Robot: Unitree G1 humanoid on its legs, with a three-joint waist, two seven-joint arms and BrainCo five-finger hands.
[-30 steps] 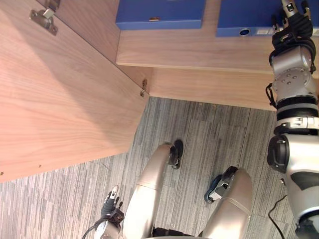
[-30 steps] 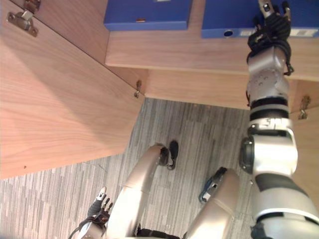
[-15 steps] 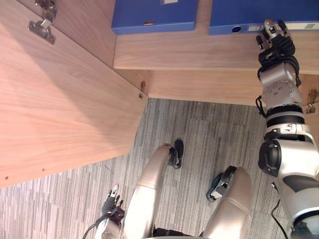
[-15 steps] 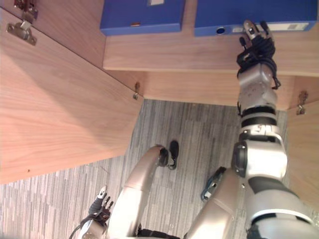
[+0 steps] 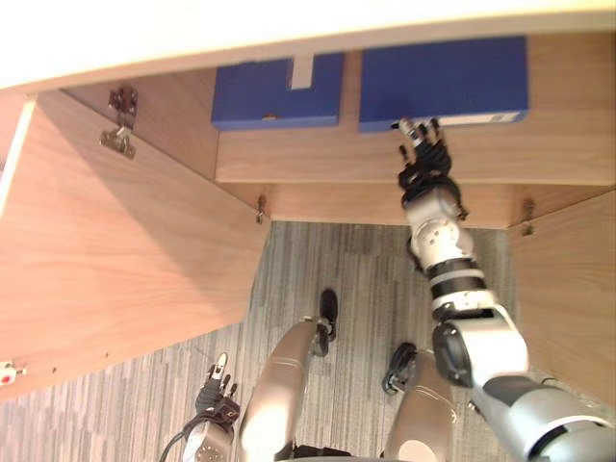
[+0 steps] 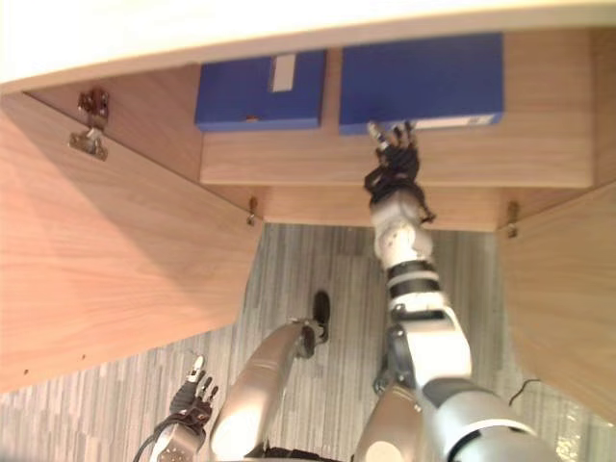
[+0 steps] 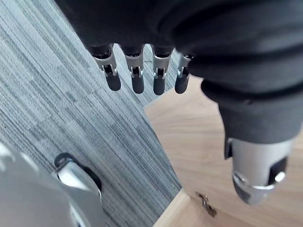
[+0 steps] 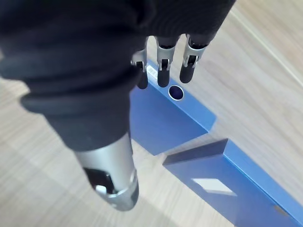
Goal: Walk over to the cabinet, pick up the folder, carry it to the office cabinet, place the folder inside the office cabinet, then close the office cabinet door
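Two blue folders lie flat on the shelf (image 5: 318, 156) of the open office cabinet. The right folder (image 5: 443, 79) has its spine toward me, with a round hole (image 8: 176, 92) at one end. My right hand (image 5: 428, 173) reaches up to that spine; its fingers (image 8: 163, 74) are straight, with the tips at the spine by the hole and not curled round anything. The left folder (image 5: 277, 93) lies beside it, apart from the hand. My left hand (image 5: 214, 406) hangs low by the floor with its fingers (image 7: 137, 81) straight and empty.
The cabinet's left door (image 5: 125, 260) stands wide open on my left, with metal hinges (image 5: 117, 142) on its inner face. The right door (image 5: 568, 289) stands open on my right. A pale cabinet top (image 5: 192, 29) runs above the shelf. Grey striped carpet (image 5: 356, 260) lies below.
The camera has moved and now takes in more of the cabinet, its top and its right door. My right hand has slid left along the folder's spine toward the round hole.
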